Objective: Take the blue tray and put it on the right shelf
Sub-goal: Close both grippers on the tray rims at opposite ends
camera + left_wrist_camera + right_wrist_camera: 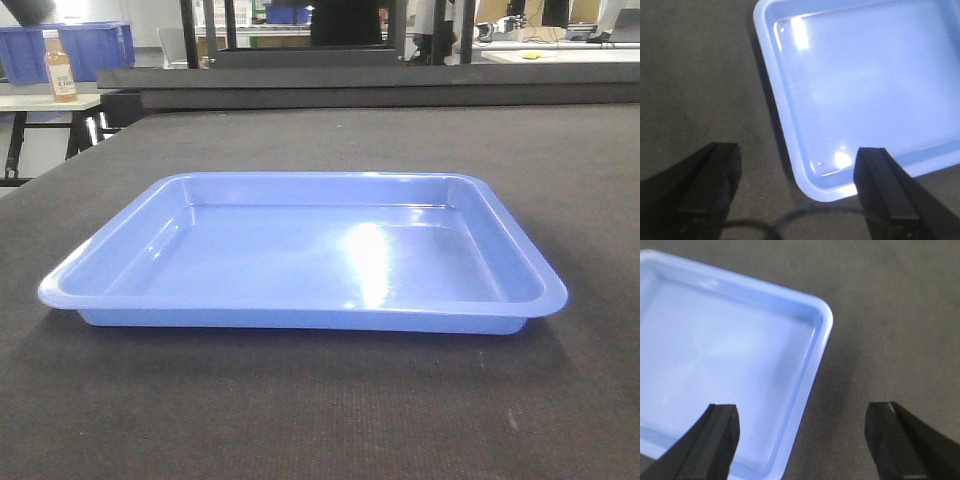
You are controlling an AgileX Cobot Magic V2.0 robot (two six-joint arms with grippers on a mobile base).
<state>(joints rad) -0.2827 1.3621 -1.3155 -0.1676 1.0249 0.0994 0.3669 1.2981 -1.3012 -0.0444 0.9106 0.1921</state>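
- The tray (pixel 300 250) lies flat and upright on a dark, rough-textured table (pixel 560 160), near the middle of the front view, with nothing in it.
- Its glossy floor shows a bright glare patch right of centre.
- The left gripper (pixel 797 152) is spread wide and holds nothing.
- In the left wrist view one corner of the tray (pixel 865 85) sits between the two black fingers (pixel 710 185). One finger is over bare table and the other overlaps the tray's rim; I cannot tell whether it touches.
- The right gripper (pixel 802 412) is also spread wide, with nothing in its grasp.
- In the right wrist view the tray's (pixel 715 350) side rim runs between the fingers (pixel 715 440). One finger is over the tray's floor and the other over bare table.
- Only a dark tip of the left gripper shows in the front view, at the top left edge.
- Far back on the left, a bottle (pixel 61 68) with an orange label stands on a pale table in front of dark blue bins (pixel 95 45).
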